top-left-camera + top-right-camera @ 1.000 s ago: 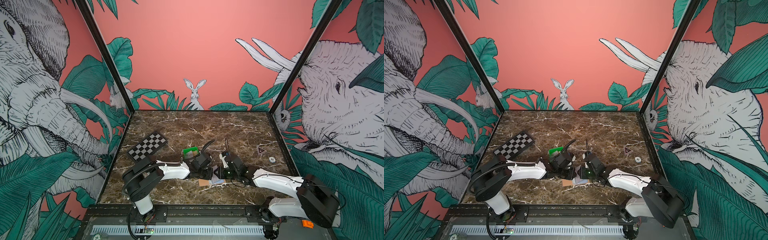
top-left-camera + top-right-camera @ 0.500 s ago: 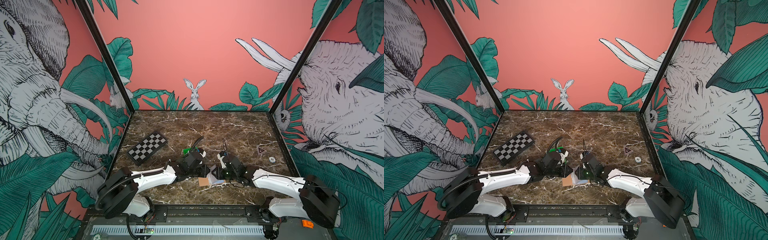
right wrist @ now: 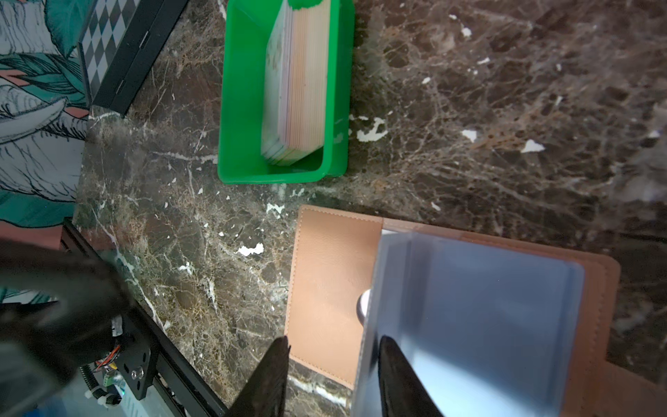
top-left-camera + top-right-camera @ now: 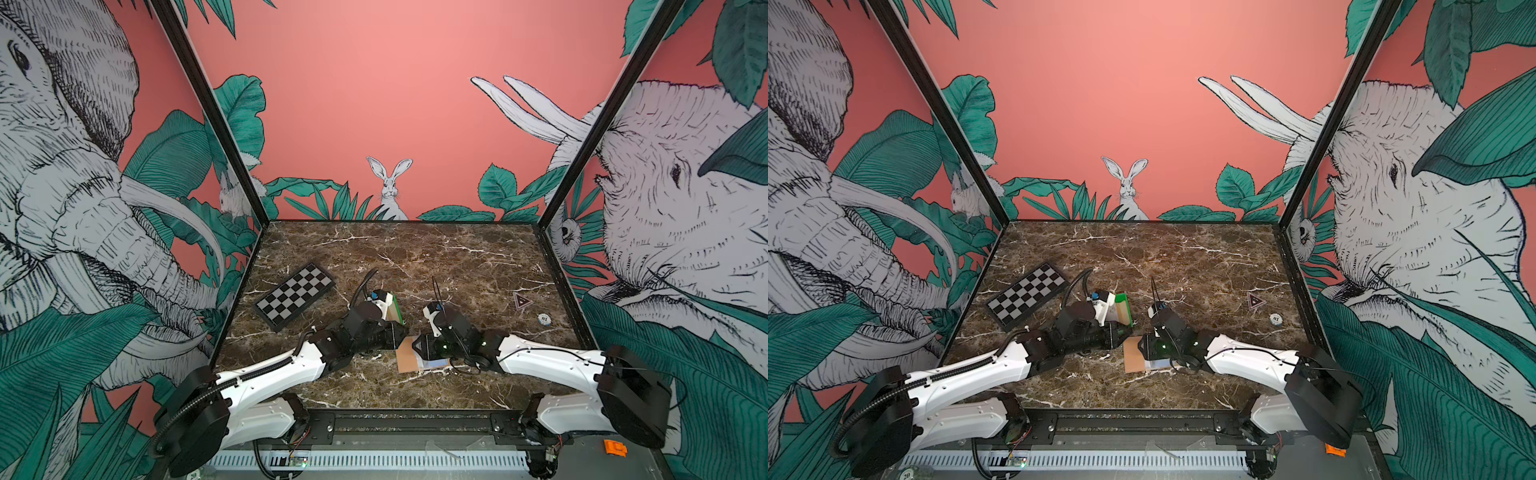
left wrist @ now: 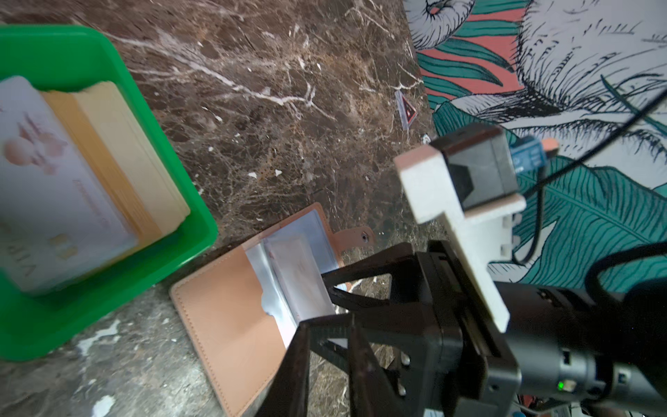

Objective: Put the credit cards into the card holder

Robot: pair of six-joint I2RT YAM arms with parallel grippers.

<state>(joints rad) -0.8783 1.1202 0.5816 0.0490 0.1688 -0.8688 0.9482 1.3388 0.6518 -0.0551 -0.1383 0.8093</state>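
While the checkered board [image 4: 295, 297] lies far left on the marble table [image 4: 457, 266], the green tray [image 3: 245, 108] holds the upright stack of credit cards [image 3: 299, 83]. Just right of it, the left gripper [image 4: 401, 334] is raised clear of the card holder [image 4: 406, 354]; its jaw gap is hidden. Farther right, the right gripper [image 3: 334, 364] stands parted, empty, astride the raised blue sleeves [image 3: 469, 317] edge.

Brown marble table [image 4: 415, 257]; checkered board [image 4: 296, 296], green tray [image 3: 238, 108], open card holder [image 4: 407, 355], small round token [image 4: 544, 319]
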